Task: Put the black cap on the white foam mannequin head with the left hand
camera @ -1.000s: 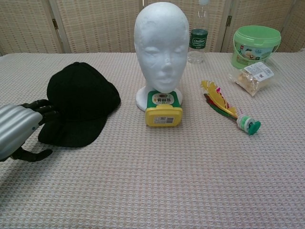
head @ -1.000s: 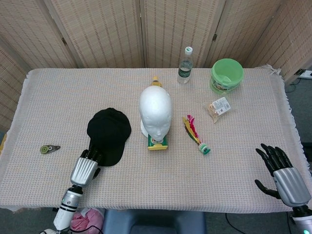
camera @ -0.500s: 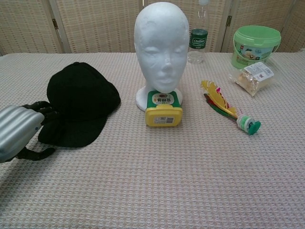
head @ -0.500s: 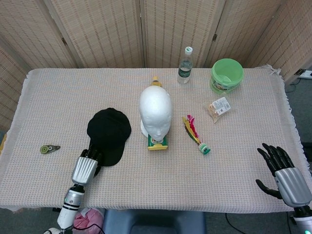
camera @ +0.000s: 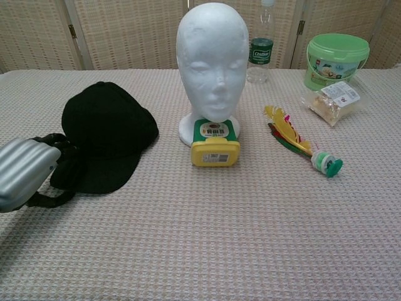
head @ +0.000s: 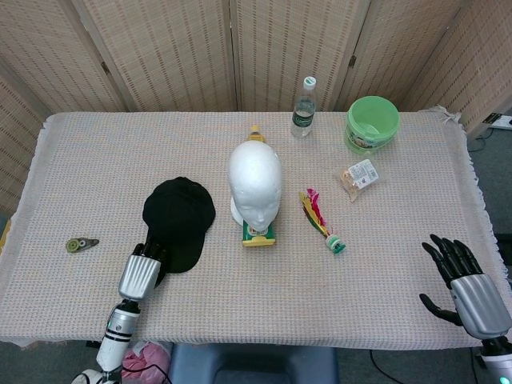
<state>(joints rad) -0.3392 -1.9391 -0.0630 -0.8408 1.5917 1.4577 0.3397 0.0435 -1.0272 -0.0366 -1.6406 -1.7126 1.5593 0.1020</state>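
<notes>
On the woven tablecloth [head: 96, 152], black cap [head: 179, 214] brim points toward left hand [head: 141, 270] gripping it.

Left hand [head: 142, 270]: ribbed silver shell, black fingers, silver jointed wrist. Right hand [head: 468, 284]: same silver shell and black fingers.

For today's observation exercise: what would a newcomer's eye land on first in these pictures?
Probably the white foam mannequin head, upright at the table's centre behind a yellow and green container. Next, the black cap lying flat to its left, with the silver left hand at its brim. A bright green open bucket stands out far right.
</notes>
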